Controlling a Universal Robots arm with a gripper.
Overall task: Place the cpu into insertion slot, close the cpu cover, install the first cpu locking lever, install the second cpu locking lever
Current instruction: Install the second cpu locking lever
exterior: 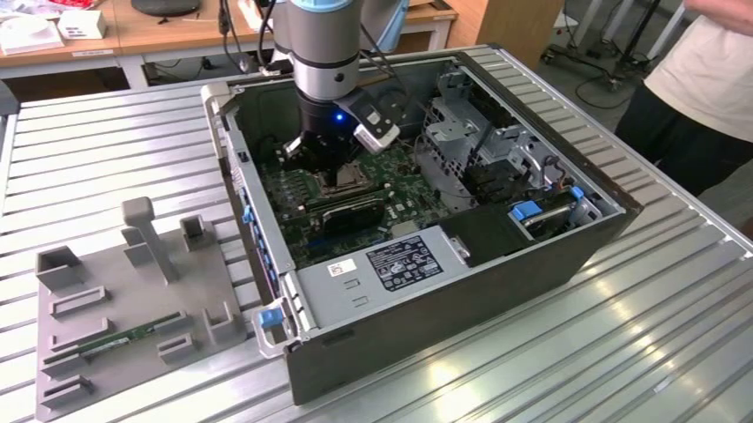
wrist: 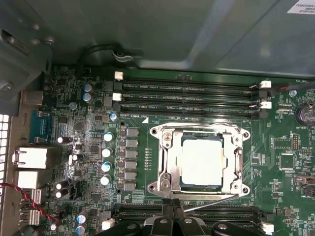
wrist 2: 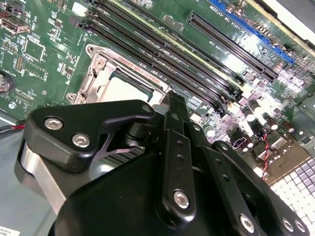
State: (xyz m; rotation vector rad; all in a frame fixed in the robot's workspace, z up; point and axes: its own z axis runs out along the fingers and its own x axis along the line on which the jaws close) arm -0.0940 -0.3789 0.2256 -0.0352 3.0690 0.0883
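The pincer [wrist: 172, 216], narrowed to near shut and empty, sits low-centre in frame; the cpu [wrist: 202, 162] under the closed cpu cover [wrist: 167, 164] lies just above

Bright overhead light, glare on cpu [wrist: 202, 161], sharp w/ soft shadows

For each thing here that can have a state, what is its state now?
cpu: seated in the insertion slot.
cpu cover: closed flat over the cpu.
memory slots: one holds a module, the others empty.
computer case: side open, lying on the table.
gripper: low at the slot's edge.
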